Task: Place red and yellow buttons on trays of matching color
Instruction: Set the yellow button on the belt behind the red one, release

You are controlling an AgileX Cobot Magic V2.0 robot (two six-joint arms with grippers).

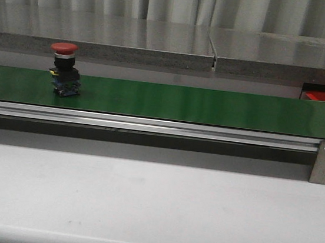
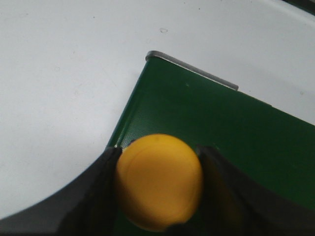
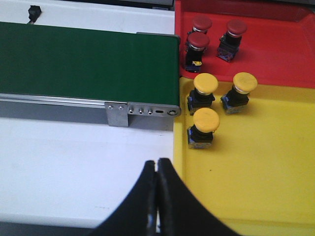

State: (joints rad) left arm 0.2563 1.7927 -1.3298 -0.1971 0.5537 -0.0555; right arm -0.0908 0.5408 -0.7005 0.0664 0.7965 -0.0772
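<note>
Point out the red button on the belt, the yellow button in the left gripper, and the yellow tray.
red button [image 1: 64, 47], front view, red cap.
yellow button [image 2: 158, 179], left wrist view, cap top.
yellow tray [image 3: 266, 162], right wrist view, bare floor.

No legible txt, labels, brands or nos. anywhere. Red button [image 1: 64, 69] on the green belt [image 1: 212, 107] carries no readable marking; same for the yellow button [image 2: 158, 181] cap, and the red tray [image 3: 275, 54] & yellow tray [image 3: 256, 162] w/ their buttons.
</note>
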